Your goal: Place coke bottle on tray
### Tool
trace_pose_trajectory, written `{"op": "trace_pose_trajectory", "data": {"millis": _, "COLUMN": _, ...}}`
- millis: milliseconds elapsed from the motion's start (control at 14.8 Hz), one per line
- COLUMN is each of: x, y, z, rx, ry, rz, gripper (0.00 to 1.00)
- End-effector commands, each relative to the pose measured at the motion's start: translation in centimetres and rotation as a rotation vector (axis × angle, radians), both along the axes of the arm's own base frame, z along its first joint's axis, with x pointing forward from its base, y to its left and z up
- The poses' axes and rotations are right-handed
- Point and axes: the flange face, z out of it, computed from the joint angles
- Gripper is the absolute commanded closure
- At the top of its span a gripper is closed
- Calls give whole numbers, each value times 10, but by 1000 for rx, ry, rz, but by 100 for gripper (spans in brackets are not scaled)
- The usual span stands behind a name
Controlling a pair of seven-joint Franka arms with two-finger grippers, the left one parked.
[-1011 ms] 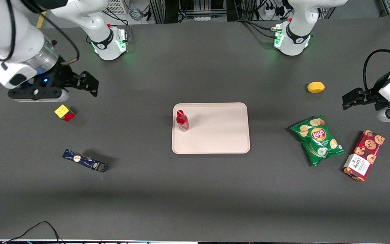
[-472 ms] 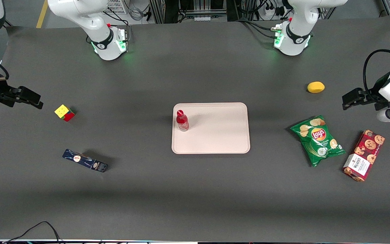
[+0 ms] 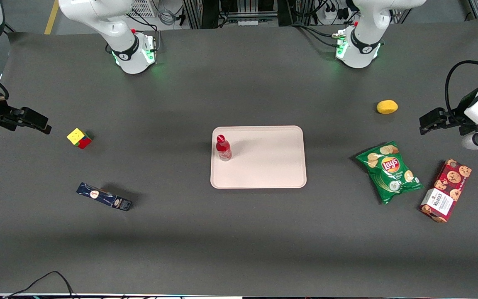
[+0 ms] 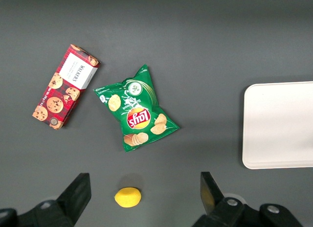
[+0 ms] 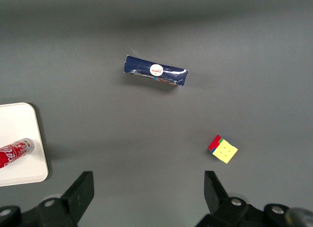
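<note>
The green chip bag (image 3: pixel 389 172) says "Lay's". The cookie box (image 3: pixel 446 190) says "Walkers". The little red coke bottle (image 3: pixel 223 148) stands up on the pink tray (image 3: pixel 264 166). The gripper (image 5: pixel 149 200) is wide open and empty, near the Rubik's cube (image 3: pixel 79 138).

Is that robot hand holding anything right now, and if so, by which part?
Nothing. The hand is open and empty at the working arm's end of the table, while the coke bottle stands on the tray.
</note>
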Motion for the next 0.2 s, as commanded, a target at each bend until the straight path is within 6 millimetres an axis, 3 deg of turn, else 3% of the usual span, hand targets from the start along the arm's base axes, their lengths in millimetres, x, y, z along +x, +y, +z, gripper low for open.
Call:
{"op": "trace_pose_trajectory", "data": {"millis": 0, "x": -2, "y": -7, "z": 2, "rx": 6, "ry": -2, "rz": -33, "gripper": 0}}
{"op": "trace_pose_trajectory", "data": {"millis": 135, "x": -2, "y": -8, "z": 3, "rx": 6, "ry": -4, "rz": -35, "gripper": 0}}
